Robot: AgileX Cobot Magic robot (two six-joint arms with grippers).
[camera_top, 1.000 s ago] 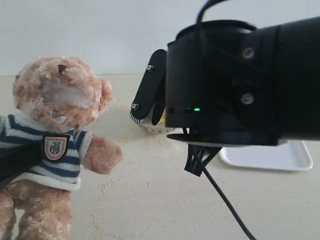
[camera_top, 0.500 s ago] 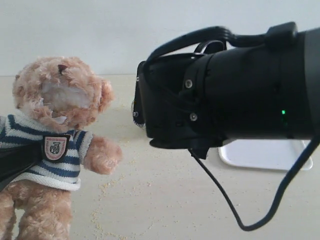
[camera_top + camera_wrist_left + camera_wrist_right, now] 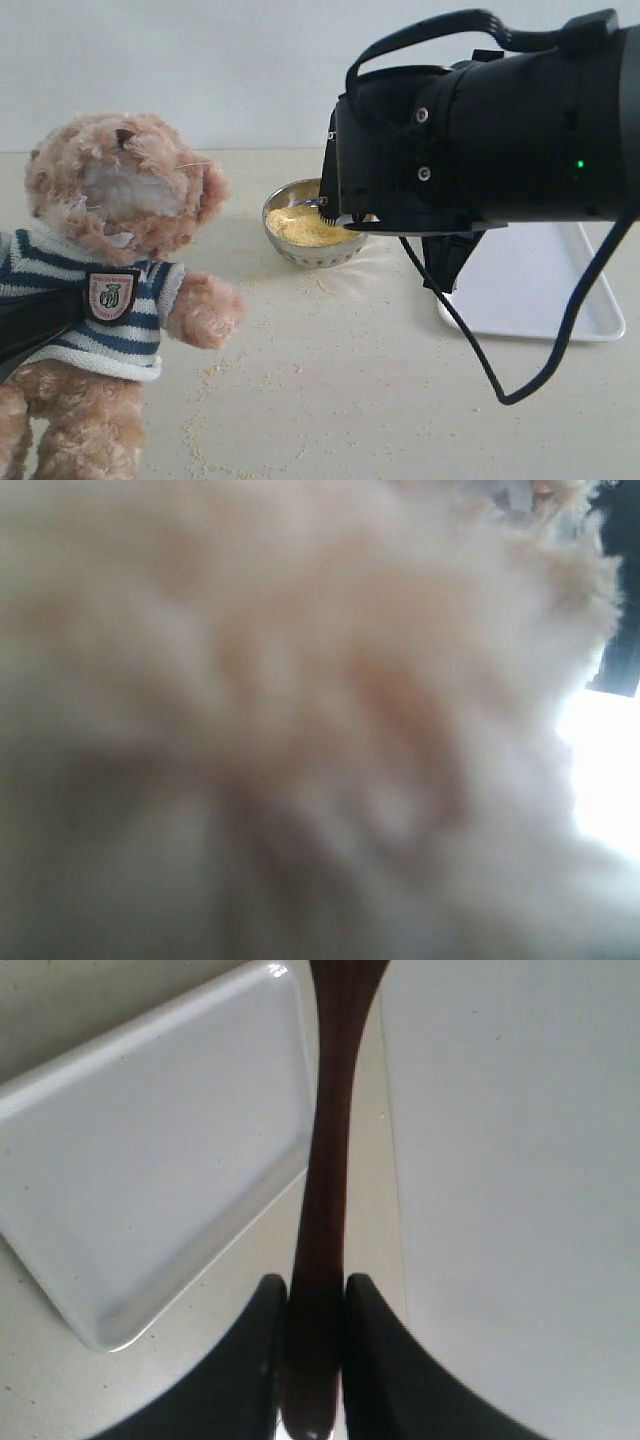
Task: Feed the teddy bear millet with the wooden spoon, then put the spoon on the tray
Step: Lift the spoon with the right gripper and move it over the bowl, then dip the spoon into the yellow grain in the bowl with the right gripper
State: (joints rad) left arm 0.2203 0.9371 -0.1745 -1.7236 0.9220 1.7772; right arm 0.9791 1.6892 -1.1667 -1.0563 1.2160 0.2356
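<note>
While the black right arm (image 3: 500, 130) covered the middle of the scene half a second ago, it now sits farther right. That leaves the steel bowl (image 3: 318, 256) in plain sight between the teddy bear (image 3: 110, 250) and the tray (image 3: 530, 290). The bear has not shifted.

The bowl is small, round and shiny, and holds a flat heap of fine yellow millet (image 3: 300, 225). Loose grains (image 3: 215, 375) speckle the pale matte table (image 3: 350, 410) in front of it. The bear is fluffy and light brown, with a white muzzle, a knitted navy-and-white striped shirt and a shield badge. The tray is flat white plastic with rounded corners and a low rim, and nothing lies on it. A thin black cable (image 3: 470, 340) loops down from the arm.

In the right wrist view, the right gripper (image 3: 315, 1295) has its two smooth black fingers pressed against the thin handle of the wooden spoon (image 3: 325, 1160). The spoon is glossy and reddish-brown, and it is held in the air above the tray's corner.

Blurred tan fur fills the left wrist view. A dark band (image 3: 35, 322) crosses the bear's shirt at the picture's edge. I cannot tell whether the left gripper is open or closed.
</note>
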